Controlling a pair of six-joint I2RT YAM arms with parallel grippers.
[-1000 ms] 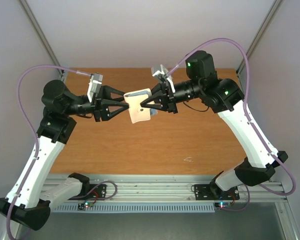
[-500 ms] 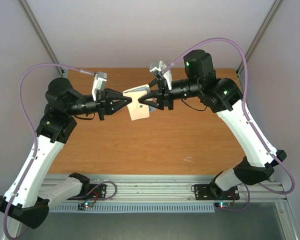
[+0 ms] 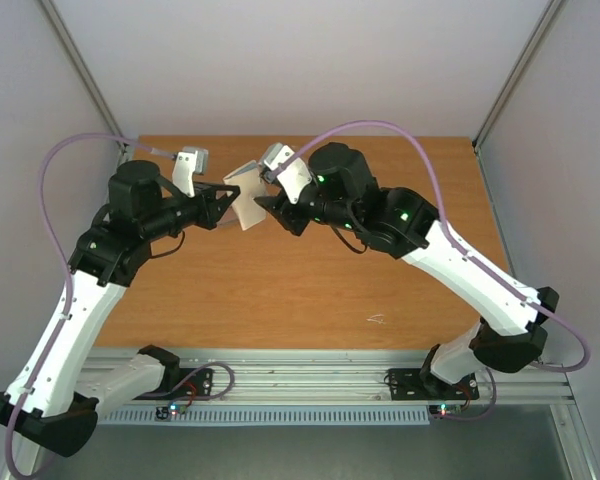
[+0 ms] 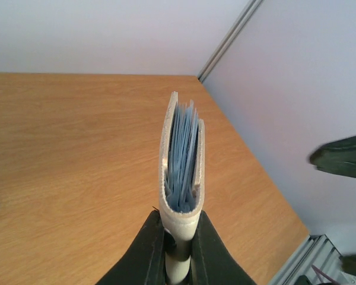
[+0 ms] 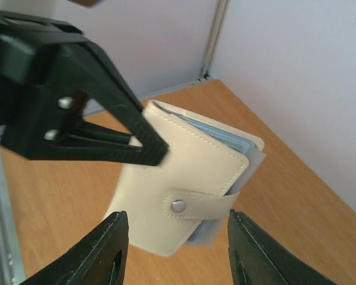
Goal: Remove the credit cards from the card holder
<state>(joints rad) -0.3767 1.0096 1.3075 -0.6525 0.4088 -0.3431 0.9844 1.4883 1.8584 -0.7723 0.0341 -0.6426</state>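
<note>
Now from above: my left end effector [image 3: 223,196] is clamped on the card holder [image 3: 248,200], which is held in the air over the back half of the bench [image 3: 330,280]. My right end effector [image 3: 273,207] sits just beside the holder's opposite side.
Left wrist view: I see the holder edge-on and upright. Its beige spine is pinched between my two fingers at the bottom of the picture. Between the covers stands a pack of blue leaves [image 4: 181,154], fanned slightly at the top. A dark finger of my right arm shows at the far right, apart from the holder.
Right wrist view: my right fingers stand apart, gripping nothing, with the holder's lower edge just beyond them. The cream cover faces me. A snap strap [image 5: 197,203] wraps round the free edge and looks fastened at its metal stud. My left end effector bites the cover near its upper left corner.
Credit cards: none can be told apart in any view. I judge they are inside, among the blue leaves.
Step in hand: I judge this an early stage, steadying the shut holder with the left while the right lines up.
Next move: it calls for my right fingers to catch the strap's tab and pull the snap free. The left must hold firm, since its small corner bite could let the holder twist.
</note>
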